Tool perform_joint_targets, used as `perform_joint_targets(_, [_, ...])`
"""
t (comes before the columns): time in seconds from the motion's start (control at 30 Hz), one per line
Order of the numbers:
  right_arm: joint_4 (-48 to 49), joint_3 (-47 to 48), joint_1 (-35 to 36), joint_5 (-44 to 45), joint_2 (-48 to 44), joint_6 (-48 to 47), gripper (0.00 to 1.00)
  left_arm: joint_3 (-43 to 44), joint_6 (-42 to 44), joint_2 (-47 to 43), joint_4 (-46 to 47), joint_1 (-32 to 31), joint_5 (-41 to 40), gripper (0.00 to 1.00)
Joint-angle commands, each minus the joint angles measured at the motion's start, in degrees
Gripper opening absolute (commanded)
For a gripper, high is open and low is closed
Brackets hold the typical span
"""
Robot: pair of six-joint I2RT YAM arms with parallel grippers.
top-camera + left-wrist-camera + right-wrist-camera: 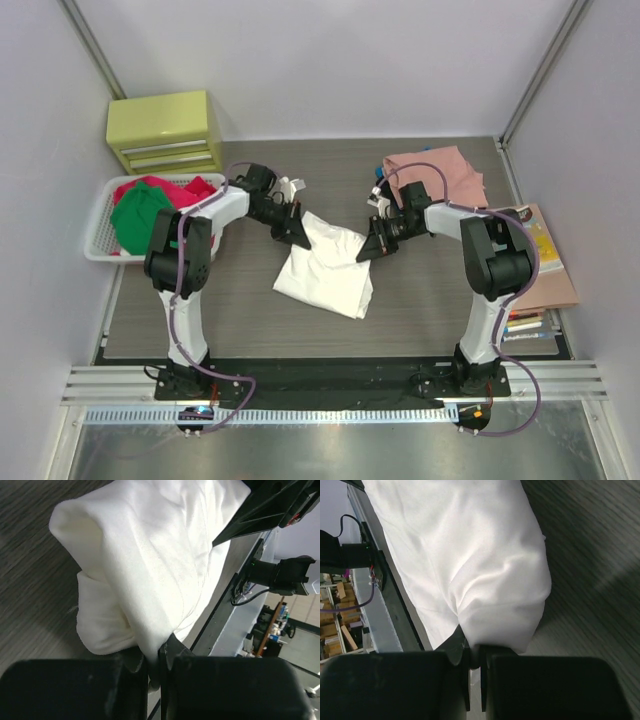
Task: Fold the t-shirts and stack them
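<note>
A white t-shirt (325, 265) lies partly folded in the middle of the table, its plain side up. My left gripper (296, 234) is shut on its far left corner, the cloth (145, 580) pinched between the jaws (159, 662). My right gripper (368, 250) is shut on the far right corner, white fabric (480, 570) bunched at its tips (476, 655). A salmon-pink t-shirt (440, 172) lies folded at the back right. Red (160, 190) and green (140, 215) t-shirts fill the basket on the left.
A white slotted basket (100, 235) stands at the left edge. A yellow-green drawer box (165, 130) sits behind it. A thin book (545, 255) and pens (525, 325) lie at the right edge. Walls close in on both sides.
</note>
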Motion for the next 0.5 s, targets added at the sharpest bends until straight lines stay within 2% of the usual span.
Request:
perform_joint_targets(0.0, [-2.5, 0.6, 0.8, -3.4, -5.4, -2.0, 0.01, 0.0, 2.9, -6.0, -0.2, -0.6, -1.3, 0.0])
perform_joint_targets(0.27, [-6.2, 1.3, 1.2, -5.6, -11.1, -5.0, 0.01, 0.2, 5.0, -9.0, -0.9, -3.3, -2.9, 0.0])
perform_joint_targets(0.47, [-8.4, 0.8, 1.4, -6.4, -17.2, -7.2, 0.01, -0.1, 6.7, -14.8, -1.3, -3.9, -5.7, 0.0])
